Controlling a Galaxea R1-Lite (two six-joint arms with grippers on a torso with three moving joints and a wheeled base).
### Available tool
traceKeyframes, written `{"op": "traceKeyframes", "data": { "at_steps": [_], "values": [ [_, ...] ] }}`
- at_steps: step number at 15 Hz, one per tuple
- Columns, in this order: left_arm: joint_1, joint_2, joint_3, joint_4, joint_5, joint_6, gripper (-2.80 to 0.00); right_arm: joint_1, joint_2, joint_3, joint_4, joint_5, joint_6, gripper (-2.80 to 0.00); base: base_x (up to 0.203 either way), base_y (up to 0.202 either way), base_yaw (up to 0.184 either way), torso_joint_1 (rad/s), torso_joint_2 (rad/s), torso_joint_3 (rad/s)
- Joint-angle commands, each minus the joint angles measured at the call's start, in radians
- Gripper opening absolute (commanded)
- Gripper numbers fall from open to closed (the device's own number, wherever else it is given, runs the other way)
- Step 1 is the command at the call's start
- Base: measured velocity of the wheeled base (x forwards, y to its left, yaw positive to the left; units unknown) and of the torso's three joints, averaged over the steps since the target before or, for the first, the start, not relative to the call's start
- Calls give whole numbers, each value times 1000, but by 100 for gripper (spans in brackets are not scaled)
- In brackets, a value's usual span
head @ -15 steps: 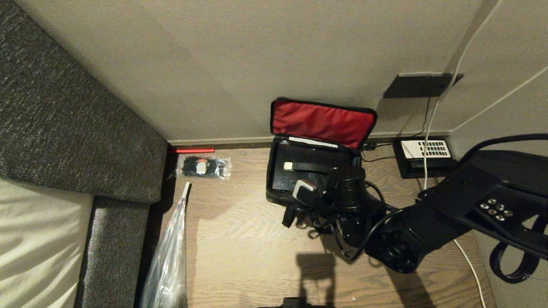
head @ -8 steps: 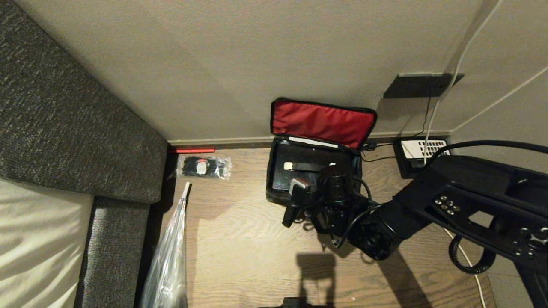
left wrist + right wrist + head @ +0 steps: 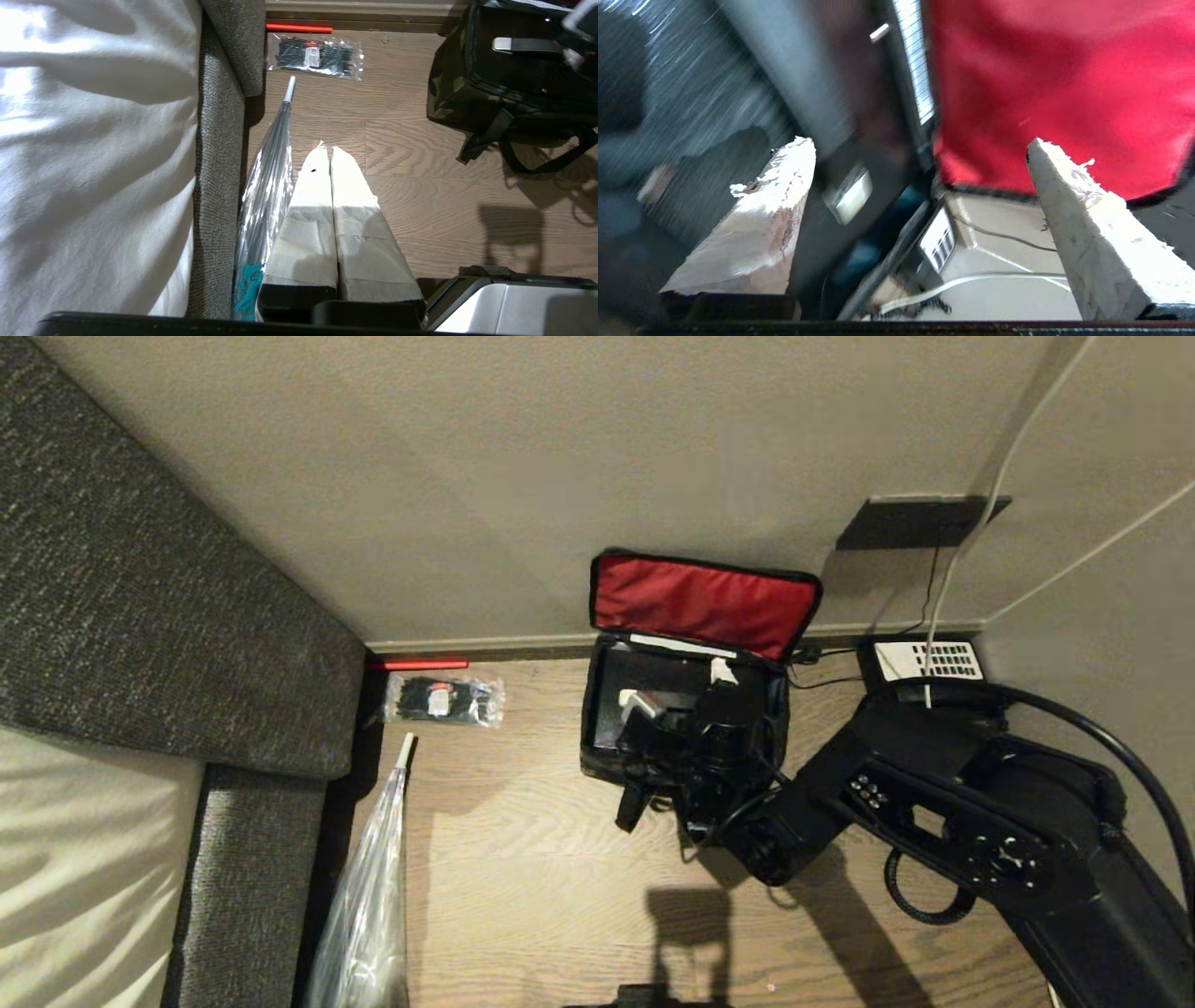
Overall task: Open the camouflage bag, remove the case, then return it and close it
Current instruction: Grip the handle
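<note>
The camouflage bag [image 3: 597, 761] stands open on the wooden floor by the wall, its red lid lining [image 3: 700, 602] leaning back. Inside lies a black case [image 3: 611, 723] with a band ending in a silver tab [image 3: 627, 697]. My right gripper [image 3: 680, 688] hovers over the bag's opening, open wide, its white fingertips apart. In the right wrist view that gripper [image 3: 920, 141] has the case's tab [image 3: 850, 196] and the red lining [image 3: 1041, 84] between its fingers, holding nothing. My left gripper [image 3: 325, 151] stays parked over the floor, shut; from there the bag [image 3: 448, 93] shows at the far right.
A black desk phone [image 3: 924, 663] sits right of the bag with a white cable [image 3: 962, 523] above it. A packet of cable ties [image 3: 443, 700] and a red stick [image 3: 415, 664] lie left of it. A clear umbrella [image 3: 369, 896] leans on the grey bed frame [image 3: 168, 616].
My right arm has swung to the left, carrying the gripper lower over the bag. The fingers have spread wider and the wrist has turned.
</note>
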Motion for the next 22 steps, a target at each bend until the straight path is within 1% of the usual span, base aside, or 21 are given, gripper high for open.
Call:
{"op": "traceKeyframes", "data": {
  "at_steps": [1, 4, 6, 8, 10, 12, 14, 15, 16, 18, 19, 22],
  "values": [
    [0, -2, 3, 0, 0, 0, -280, -7, 89, -54, -65, -3, -29, 0, 0, 0, 0, 0, 0, 0],
    [0, -2, 3, 0, 0, 0, -280, -7, 133, -93, -64, 2, -41, 0, 0, 0, 0, 0, 0, 0],
    [0, -2, 3, 0, 0, 0, -280, -7, 166, -128, -63, 2, -94, 0, 0, 0, 0, 0, 0, 0],
    [0, -2, 3, 0, 0, 0, -280, -8, 190, -163, -62, 5, -101, 0, 0, 0, 0, 0, 0, 0],
    [0, -2, 3, 0, 0, 0, -280, -9, 219, -216, -59, 35, -104, 0, 0, 0, 0, 0, 0, 0],
    [0, -2, 3, 0, 0, 0, -280, -9, 221, -222, -55, 47, -112, 0, 0, 0, 0, 0, 0, 0],
    [0, -2, 3, 0, 0, 0, -280, -20, 223, -247, -78, 55, -168, 0, 0, 0, 0, 0, 0, 0],
    [0, -2, 3, 0, 0, 0, -280, -27, 228, -254, -87, 60, -184, 0, 0, 0, 0, 0, 0, 0],
    [0, -2, 3, 0, 0, 0, -280, -39, 236, -284, -95, 78, -204, 0, 0, 0, 0, 0, 0, 0],
    [0, -2, 3, 0, 0, 0, -280, -65, 248, -318, -106, 183, -238, 0, 0, 0, 0, 0, 0, 0],
    [0, -2, 3, 0, 0, 0, -280, -71, 246, -312, -115, 203, -239, 0, 0, 0, 0, 0, 0, 0],
    [0, -2, 3, 0, 0, 0, -280, -79, 246, -310, -125, 213, -232, 0, 0, 0, 0, 0, 0, 0]
  ]
}}
